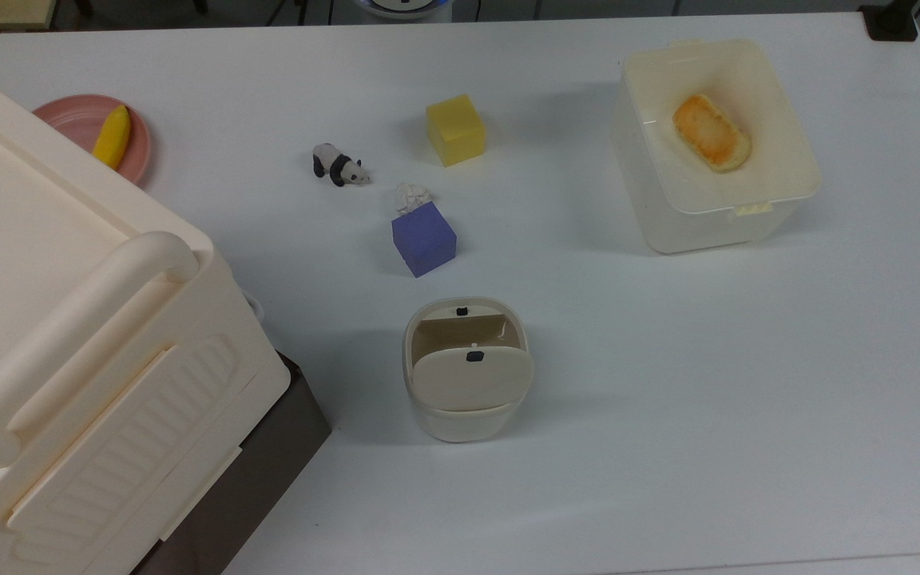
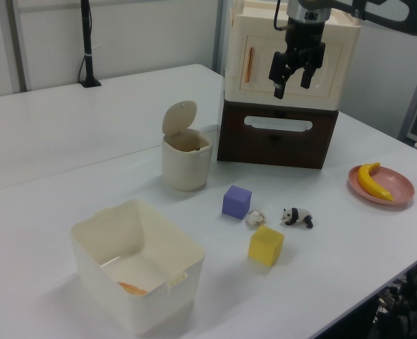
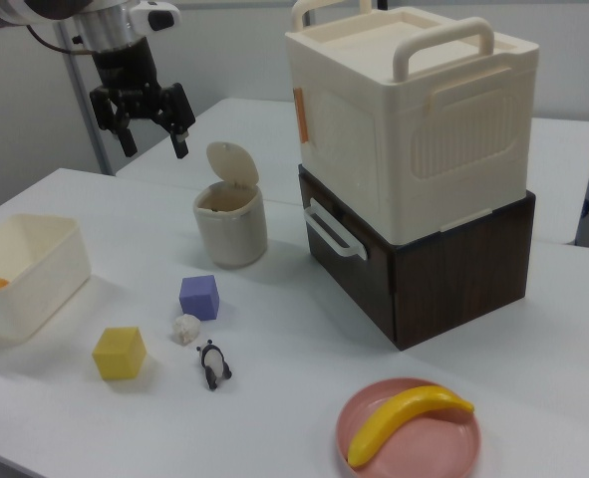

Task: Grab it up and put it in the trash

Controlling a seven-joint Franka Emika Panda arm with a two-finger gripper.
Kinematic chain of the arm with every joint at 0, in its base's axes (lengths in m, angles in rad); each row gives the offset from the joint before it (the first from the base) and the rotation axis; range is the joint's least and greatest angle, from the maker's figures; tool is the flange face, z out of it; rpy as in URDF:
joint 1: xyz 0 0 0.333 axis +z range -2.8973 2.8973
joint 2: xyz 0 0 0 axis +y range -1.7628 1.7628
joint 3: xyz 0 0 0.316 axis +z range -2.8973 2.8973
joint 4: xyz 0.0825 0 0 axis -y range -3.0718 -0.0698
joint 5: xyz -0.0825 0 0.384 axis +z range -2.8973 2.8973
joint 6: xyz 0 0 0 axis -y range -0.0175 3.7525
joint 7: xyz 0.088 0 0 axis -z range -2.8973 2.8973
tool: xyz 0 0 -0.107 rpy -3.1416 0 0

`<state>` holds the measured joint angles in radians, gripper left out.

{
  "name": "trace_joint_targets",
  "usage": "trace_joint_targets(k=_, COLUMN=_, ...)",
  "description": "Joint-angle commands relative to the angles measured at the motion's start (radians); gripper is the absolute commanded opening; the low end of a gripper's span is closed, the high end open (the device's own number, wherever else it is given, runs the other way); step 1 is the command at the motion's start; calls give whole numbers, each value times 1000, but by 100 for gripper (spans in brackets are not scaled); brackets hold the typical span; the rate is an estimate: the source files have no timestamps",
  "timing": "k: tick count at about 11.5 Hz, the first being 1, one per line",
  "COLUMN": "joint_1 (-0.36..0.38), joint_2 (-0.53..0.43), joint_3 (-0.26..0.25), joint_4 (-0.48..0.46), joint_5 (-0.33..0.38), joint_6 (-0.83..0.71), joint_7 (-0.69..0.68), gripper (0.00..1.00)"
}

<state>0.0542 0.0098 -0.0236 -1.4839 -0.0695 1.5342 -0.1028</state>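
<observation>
Table [image 1: 668,399]: white, smooth; broad bare stretch at the top view's 4 o'clock.
Handled case [image 3: 414,119]: cream ribbed plastic, stacked on a dark brown box [image 3: 443,269].
Open box [image 1: 715,144]: cream, translucent, bread [image 1: 710,132] inside.
Trash bin [image 1: 466,371]: cream rounded square, flap lid tilted up, mouth open.
Gripper [image 2: 297,78]: high above the table, fingers spread apart, holding nothing.
Cubes: purple cube [image 1: 424,238], yellow cube [image 1: 455,129], both matte.
Paper wad [image 1: 412,197]: crumpled white, touching the purple cube's 12 o'clock edge in the top view, panda figurine [image 1: 339,164] near at 10 o'clock.
</observation>
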Motion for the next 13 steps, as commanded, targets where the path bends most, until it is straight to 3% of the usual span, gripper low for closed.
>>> trace_joint_targets(k=1, joint_1=-1, joint_2=-10, joint_3=-2, joint_4=-7, joint_5=2, joint_6=-26, joint_7=-5, gripper=100)
trace_joint_targets(k=13, joint_1=4, joint_2=-10, joint_3=8, joint_4=-9, joint_5=-3, joint_6=-23, joint_7=31, gripper=100)
